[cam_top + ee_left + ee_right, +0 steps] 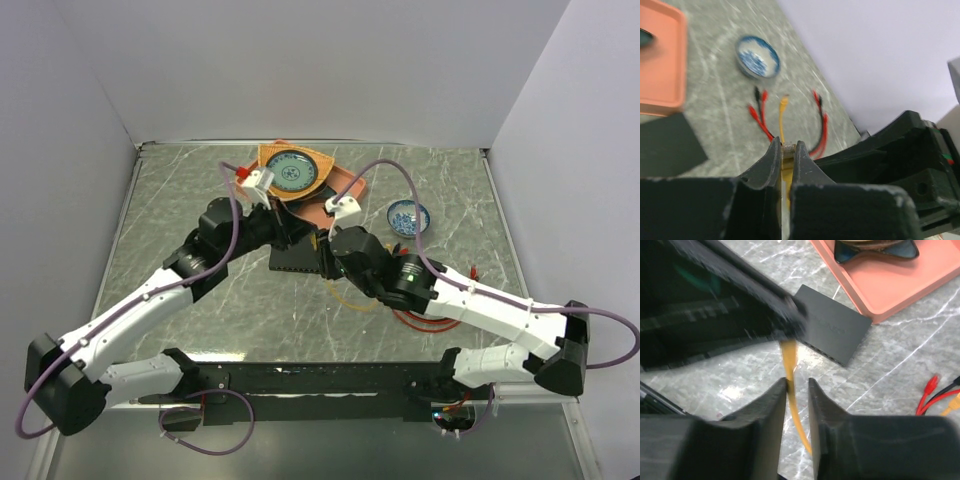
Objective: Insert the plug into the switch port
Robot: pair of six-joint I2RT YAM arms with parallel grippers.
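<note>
A grey marble table (160, 200) is enclosed by white walls (300, 60). Near the switch box (832, 335), the yellow cable (790, 360) is clenched by the left gripper (788, 146) and straddled by the parted right gripper (797, 382).

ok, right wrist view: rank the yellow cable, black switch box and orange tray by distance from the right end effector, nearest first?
From the right end effector:
1. yellow cable, passing between its jaws.
2. black switch box, ahead, mid-frame.
3. orange tray, beyond the box, upper right.
</note>
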